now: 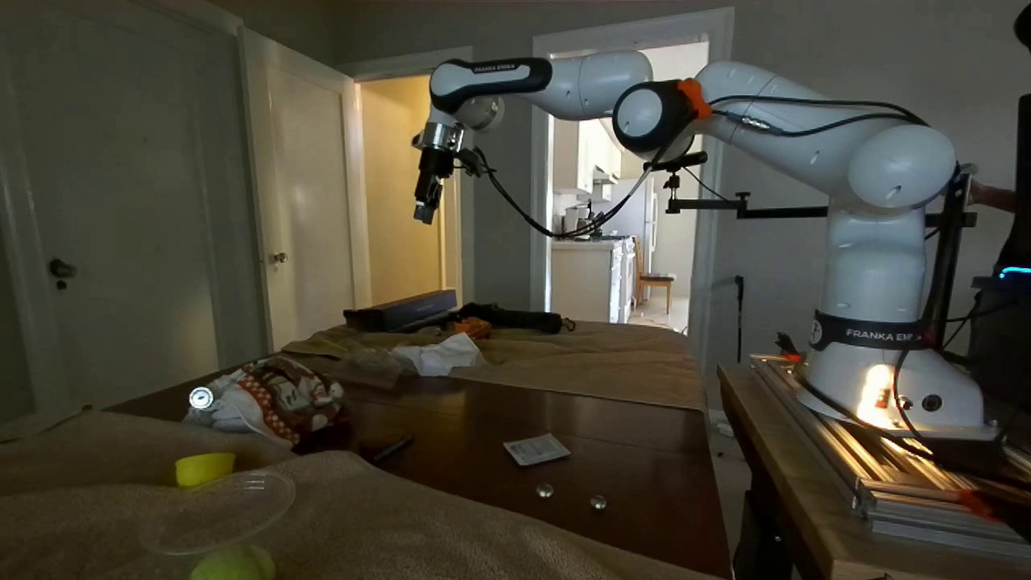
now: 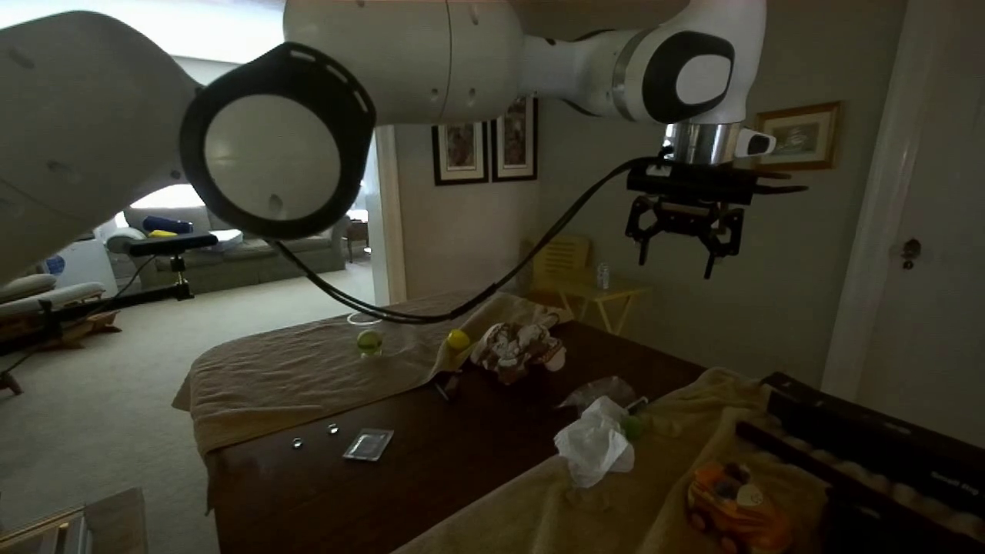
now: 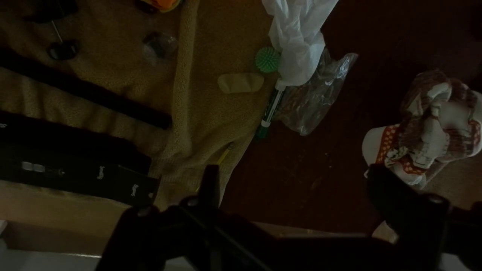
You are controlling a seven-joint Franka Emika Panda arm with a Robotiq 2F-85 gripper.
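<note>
From where I stand, the dark wood table [image 1: 644, 459] ends in a straight edge at the lower right of an exterior view, and a strip of floor separates it from the wooden workbench [image 1: 797, 467] bearing the arm's base. The wood runs as a broad band between two tan cloths, the near towel [image 1: 419, 524] across the bottom of that frame and the far towel [image 1: 604, 362] right of its centre. Plenty of open air lies between the tabletop and the gripper [image 2: 676, 265], which hangs high at the upper right in an exterior view.

I count two small shiny balls [image 1: 544, 490] and one square packet [image 1: 537, 449] at lower centre; one yellow cup [image 1: 204, 469], one clear plastic dish [image 1: 225, 511] and one pale green ball [image 1: 233, 564] at lower left; and, in an exterior view, one crumpled white tissue [image 2: 592, 446] and one orange toy car [image 2: 739, 504] at lower right. The wrist view adds one green spiky ball [image 3: 267, 59], one green-capped marker [image 3: 273, 105] and one clear plastic bag [image 3: 318, 96] at upper centre, plus one black box [image 3: 75, 169] at left.

The jaws are spread wide and have hold of nothing. In the wrist view, the fingers [image 3: 211, 184] show beside a yellow pencil [image 3: 225, 154] left of centre and a red-and-white patterned bag [image 3: 425, 139] at right, both lying well below.
</note>
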